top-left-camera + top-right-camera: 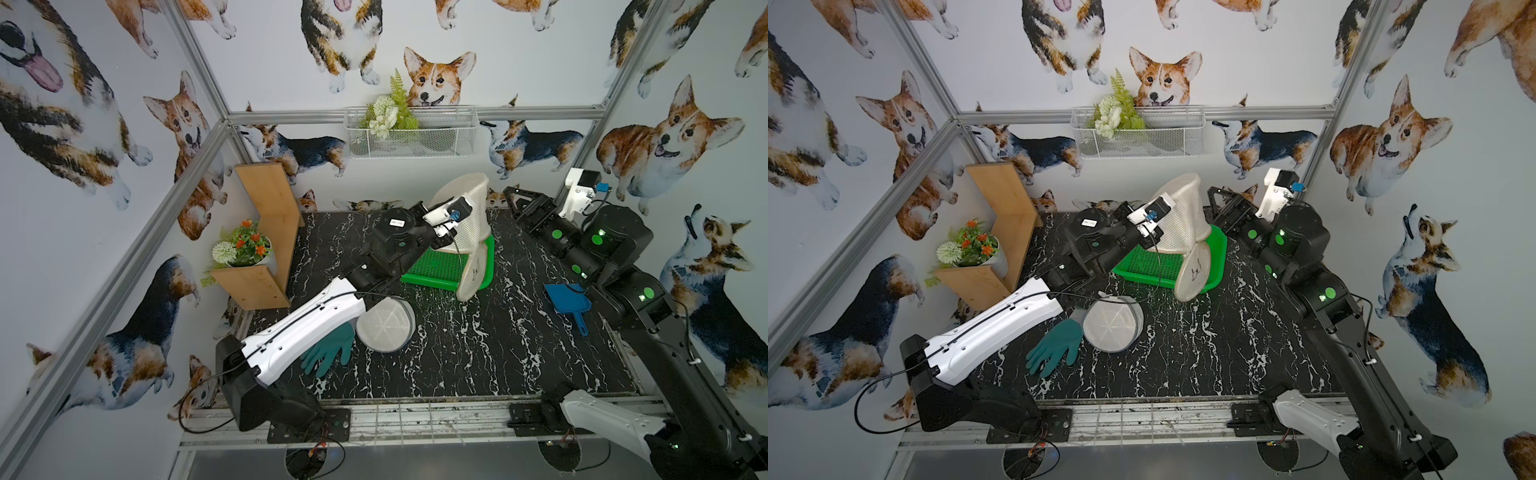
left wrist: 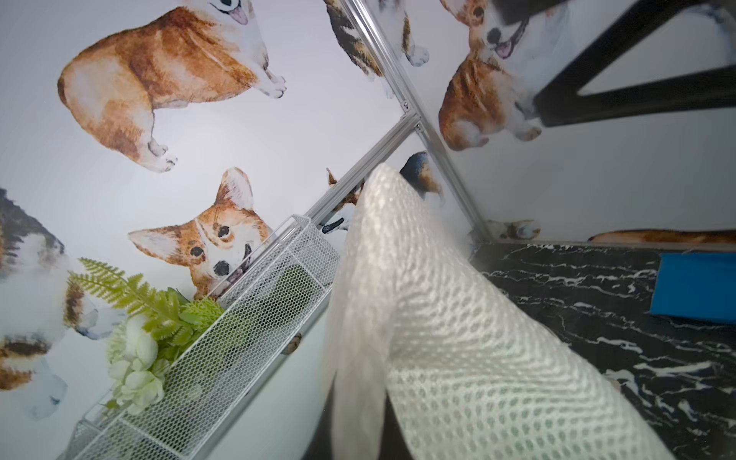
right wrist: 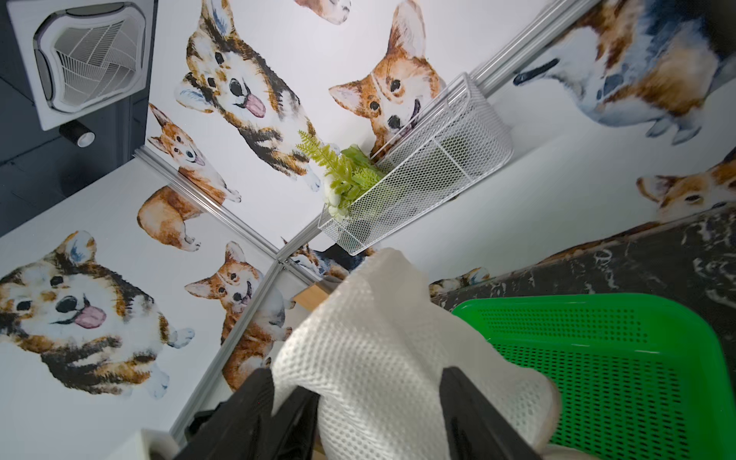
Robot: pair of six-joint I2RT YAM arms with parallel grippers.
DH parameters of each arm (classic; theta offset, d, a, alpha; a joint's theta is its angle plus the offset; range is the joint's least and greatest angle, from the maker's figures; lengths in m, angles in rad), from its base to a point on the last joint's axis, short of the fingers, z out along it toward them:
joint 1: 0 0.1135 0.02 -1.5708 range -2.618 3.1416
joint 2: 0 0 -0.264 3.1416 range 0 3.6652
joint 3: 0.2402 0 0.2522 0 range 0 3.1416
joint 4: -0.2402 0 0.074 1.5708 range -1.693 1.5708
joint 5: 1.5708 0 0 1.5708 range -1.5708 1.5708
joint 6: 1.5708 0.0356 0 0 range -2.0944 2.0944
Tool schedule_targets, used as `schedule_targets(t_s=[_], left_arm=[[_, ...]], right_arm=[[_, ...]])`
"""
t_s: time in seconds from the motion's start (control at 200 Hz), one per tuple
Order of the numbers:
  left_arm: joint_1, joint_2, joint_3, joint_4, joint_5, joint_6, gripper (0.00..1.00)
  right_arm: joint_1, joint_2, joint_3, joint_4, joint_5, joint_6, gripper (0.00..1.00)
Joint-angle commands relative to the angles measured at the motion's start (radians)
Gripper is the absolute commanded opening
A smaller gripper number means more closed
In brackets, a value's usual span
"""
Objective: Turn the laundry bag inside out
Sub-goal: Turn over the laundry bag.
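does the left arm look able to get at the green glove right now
Probably not yet. The left gripper is shut on the raised laundry bag, and the green glove lies partly under that arm's own forearm, near its base; it would have to let go and fold far back.

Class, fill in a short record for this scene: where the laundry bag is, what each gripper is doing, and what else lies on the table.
laundry bag: white mesh, raised upright over the green tray, with its round flap hanging at the tray's near edge
left gripper: shut on the laundry bag, mostly hidden by it
right gripper: open, with mesh between its jaws
also on the table: folded round mesh bag, green glove, blue scoop
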Motion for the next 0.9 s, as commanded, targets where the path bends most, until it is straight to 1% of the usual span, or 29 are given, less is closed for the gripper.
schedule_targets(t_s=[0.0,0.095,0.165,0.3,0.355,0.395,0.48,0.611,0.661,0.791,0.896], left_arm=[[0.073,-0.04,-0.054,0.128,0.204,-0.301,0.0],[0.156,-0.078,-0.126,0.273,0.345,-0.504,0.0],[0.204,-0.089,-0.149,0.337,0.436,-0.615,0.0],[0.261,-0.1,-0.167,0.394,0.591,-0.749,0.0],[0.277,-0.099,-0.174,0.42,0.649,-0.804,0.0],[0.285,-0.098,-0.174,0.422,0.68,-0.831,0.0],[0.293,-0.098,-0.176,0.417,0.726,-0.875,0.0],[0.298,-0.098,-0.183,0.423,0.751,-0.937,0.0],[0.298,-0.098,-0.185,0.423,0.751,-0.953,0.0],[0.299,-0.095,-0.186,0.423,0.748,-0.978,0.0],[0.298,-0.089,-0.183,0.402,0.736,-0.987,0.0]], right_arm=[[-0.013,-0.075,-0.092,0.031,-0.094,-0.267,0.72],[-0.013,-0.172,-0.246,0.115,-0.122,-0.438,0.73],[-0.013,-0.229,-0.34,0.153,-0.118,-0.58,0.73],[-0.013,-0.289,-0.431,0.17,0.025,-0.829,0.72],[-0.013,-0.296,-0.447,0.18,0.047,-0.935,0.71],[-0.013,-0.298,-0.455,0.198,0.06,-0.987,0.71],[-0.013,-0.298,-0.47,0.24,0.033,-1.107,0.68],[-0.013,-0.286,-0.502,0.303,-0.007,-1.216,0.68],[-0.013,-0.282,-0.517,0.326,-0.061,-1.247,0.68],[-0.013,-0.265,-0.541,0.386,-0.23,-1.257,0.65],[-0.008,-0.252,-0.559,0.417,-0.257,-1.258,0.64]])
